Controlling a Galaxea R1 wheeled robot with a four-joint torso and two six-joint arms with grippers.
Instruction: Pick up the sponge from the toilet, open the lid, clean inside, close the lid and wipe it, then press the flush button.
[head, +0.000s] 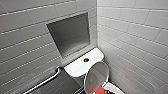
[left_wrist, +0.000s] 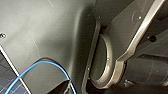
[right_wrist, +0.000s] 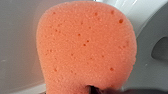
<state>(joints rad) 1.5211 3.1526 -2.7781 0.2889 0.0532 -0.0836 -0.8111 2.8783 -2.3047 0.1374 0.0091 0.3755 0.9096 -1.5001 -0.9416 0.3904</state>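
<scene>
The white toilet (head: 75, 68) stands in the corner, with the dark round flush button (head: 86, 60) in the middle of its tank top. The oval lid (head: 96, 75) is raised and leans back toward the tank. Just in front of the lid, over the bowl rim (head: 115, 89), is the orange-red sponge (head: 98, 90). In the right wrist view the sponge (right_wrist: 85, 47) shows large against white ceramic, pinched at one edge by my right gripper (right_wrist: 93, 89), which is shut on it.
A metal grab bar (head: 45, 81) runs along the grey tiled wall left of the toilet. A recessed niche (head: 70, 35) sits above the tank. White tiled wall closes the right side. A blue cable (left_wrist: 37, 67) crosses my dark casing in the left wrist view.
</scene>
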